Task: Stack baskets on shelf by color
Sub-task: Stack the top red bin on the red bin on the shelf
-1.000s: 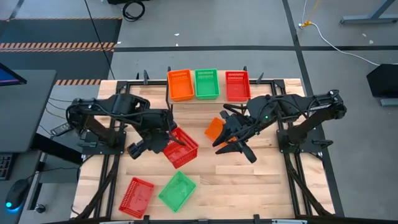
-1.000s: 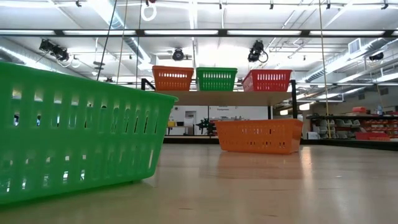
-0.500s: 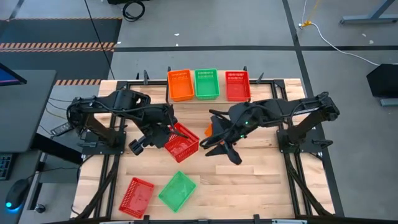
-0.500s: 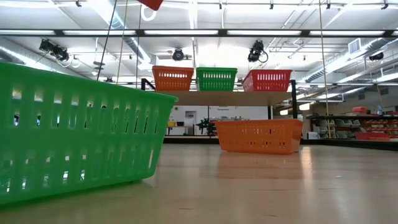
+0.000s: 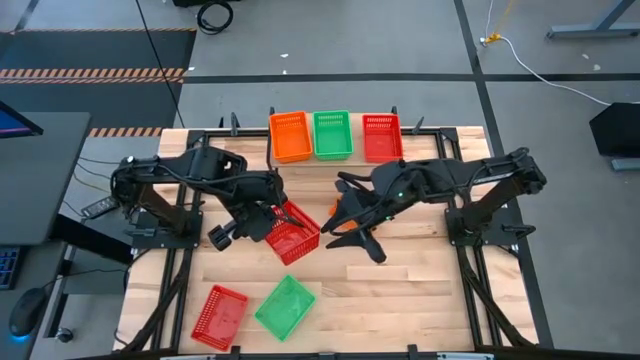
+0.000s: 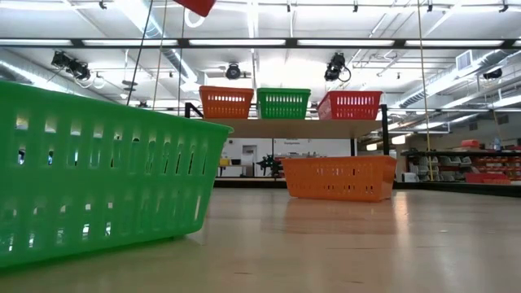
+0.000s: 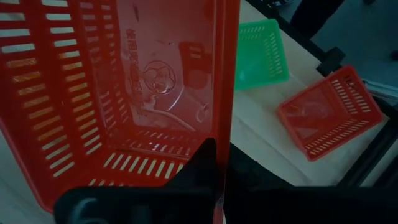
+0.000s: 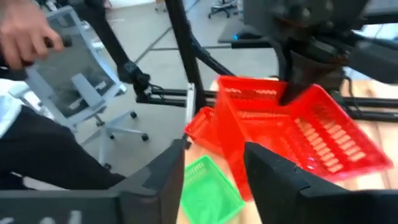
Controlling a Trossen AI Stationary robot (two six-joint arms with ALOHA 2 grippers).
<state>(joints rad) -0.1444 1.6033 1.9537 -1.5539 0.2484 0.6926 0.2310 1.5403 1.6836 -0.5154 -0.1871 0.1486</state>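
Note:
The shelf (image 5: 335,158) stands at the table's far edge. On its top sit an orange basket (image 5: 290,136), a green basket (image 5: 332,134) and a red basket (image 5: 382,138). My left gripper (image 5: 268,215) is shut on another red basket (image 5: 294,233), held above the table's middle. My right gripper (image 8: 214,180) is open, level, and points at that basket's right corner from close by. An orange basket (image 6: 338,177) rests flat on the table, mostly hidden under my right arm in the high view. My left gripper pinches the rim of one side wall (image 7: 225,134) of the red basket, one finger (image 7: 205,165) inside the basket and the other outside. It comes slanting down from the table's left. The basket hangs tilted, clear of the table. Whether my right gripper touches the basket, I cannot tell.
A red basket (image 5: 220,316) and a green basket (image 5: 286,306) lie near the table's near edge, left of centre. Black frame rails run along both table sides. A person's hand and an office chair show beyond the table in the right wrist view.
My right gripper has moved toward the table's left and a little down, up to the held red basket, and its arm now covers most of the orange basket in the high view. A corner of the held red basket has come into the top of the low view.

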